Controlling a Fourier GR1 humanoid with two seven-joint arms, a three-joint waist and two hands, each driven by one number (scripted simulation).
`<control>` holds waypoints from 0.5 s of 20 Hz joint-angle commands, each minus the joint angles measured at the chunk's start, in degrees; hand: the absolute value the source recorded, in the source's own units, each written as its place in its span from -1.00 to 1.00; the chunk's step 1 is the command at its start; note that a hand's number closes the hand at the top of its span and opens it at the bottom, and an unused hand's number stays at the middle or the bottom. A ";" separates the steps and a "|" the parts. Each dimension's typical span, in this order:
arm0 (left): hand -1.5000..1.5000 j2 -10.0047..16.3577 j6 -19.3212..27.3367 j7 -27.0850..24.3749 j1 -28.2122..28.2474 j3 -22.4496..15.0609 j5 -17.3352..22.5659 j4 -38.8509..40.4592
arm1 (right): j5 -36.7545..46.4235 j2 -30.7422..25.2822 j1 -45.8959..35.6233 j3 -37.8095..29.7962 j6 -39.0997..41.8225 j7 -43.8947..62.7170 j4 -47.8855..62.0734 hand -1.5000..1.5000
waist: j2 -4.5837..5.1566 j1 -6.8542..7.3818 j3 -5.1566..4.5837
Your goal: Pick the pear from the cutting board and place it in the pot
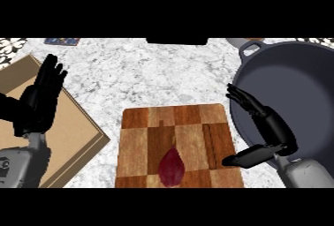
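Observation:
A dark red, teardrop-shaped pear lies on the near part of the checkered wooden cutting board. To the board's right stands a large dark grey pot, seen from above. My right hand is open over the pot's left rim, its fingers straight and pointing up-left, its thumb reaching toward the board's right edge. It is apart from the pear. My left hand is open at the left, fingers up, resting over a tan board.
A tan wooden board lies at the left under my left hand. The marble counter stretches behind the cutting board. A small patterned item and a dark object sit at the back edge.

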 commanded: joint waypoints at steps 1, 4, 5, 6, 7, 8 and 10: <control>0.00 0.56 -0.71 0.87 -0.61 0.62 0.55 0.80 | 3.45 -5.38 -4.74 4.96 5.99 9.69 -0.74 -1.00 | 1.28 -0.19 1.62; 0.00 0.14 -0.46 1.54 1.07 0.57 0.83 -1.73 | 7.39 -6.46 -7.73 8.78 8.28 14.84 -1.01 -1.00 | 1.28 0.13 1.69; 0.00 -0.56 0.66 0.97 0.54 -0.43 -1.02 -0.84 | 7.11 -6.68 -8.50 9.15 9.07 18.14 -4.33 -1.00 | 1.21 -0.69 1.70; 0.00 0.97 -2.02 -0.47 2.66 1.62 1.36 -0.77 | 8.95 -6.63 -9.02 11.68 9.20 21.51 -5.79 -1.00 | 1.12 -0.33 1.63; 0.00 -0.29 -0.50 0.51 3.87 0.16 0.14 -3.13 | 10.38 -4.17 -9.90 13.62 8.56 23.48 -6.25 -1.00 | 1.09 -0.18 1.70; 0.00 -0.43 -0.61 0.05 1.85 1.06 0.63 -1.19 | 9.61 -5.15 -9.80 13.70 11.30 24.37 -6.38 -1.00 | 1.23 -0.74 1.71; 0.00 0.05 -0.62 2.60 6.67 0.19 0.48 -8.50 | 9.40 -3.50 -12.10 13.62 12.75 28.73 -5.30 -1.00 | 1.11 -0.08 1.76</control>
